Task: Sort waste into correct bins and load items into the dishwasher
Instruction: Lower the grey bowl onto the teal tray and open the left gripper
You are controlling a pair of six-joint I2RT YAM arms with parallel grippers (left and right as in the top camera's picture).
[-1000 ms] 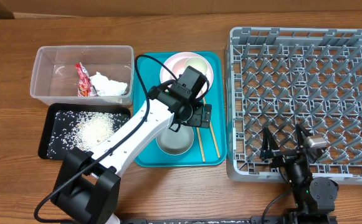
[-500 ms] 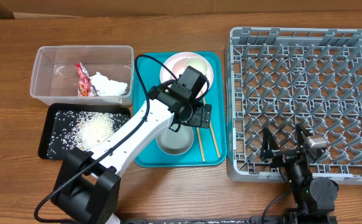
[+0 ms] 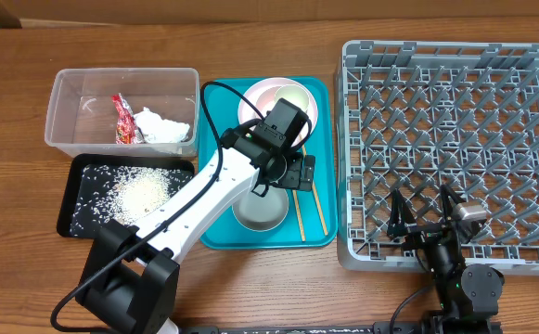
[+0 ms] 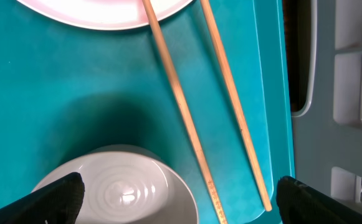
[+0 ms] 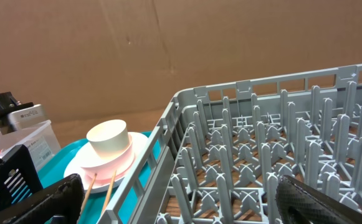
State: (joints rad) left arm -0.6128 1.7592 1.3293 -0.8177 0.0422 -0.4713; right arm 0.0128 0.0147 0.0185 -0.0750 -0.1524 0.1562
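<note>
My left gripper (image 3: pixel 292 173) is open above the teal tray (image 3: pixel 215 237), over the light grey bowl (image 3: pixel 258 211) and the two wooden chopsticks (image 3: pixel 317 209). In the left wrist view the bowl (image 4: pixel 124 186) and chopsticks (image 4: pixel 181 106) lie between the open fingers (image 4: pixel 179 198). A white cup (image 3: pixel 292 100) stands on the pink-white plate (image 3: pixel 255 97). The tissue (image 3: pixel 162 127) and red wrapper (image 3: pixel 122 119) lie in the clear tub (image 3: pixel 65 111). Rice (image 3: pixel 144 193) lies in the black tray (image 3: pixel 74 186). My right gripper (image 3: pixel 425 215) is open and empty over the grey dish rack (image 3: pixel 455 139).
The rack's left wall (image 4: pixel 342 93) stands just right of the teal tray's edge. In the right wrist view the rack pegs (image 5: pixel 261 124) fill the foreground, and the cup (image 5: pixel 109 138) and plate (image 5: pixel 100 165) lie beyond them. A second white bowl is not visible.
</note>
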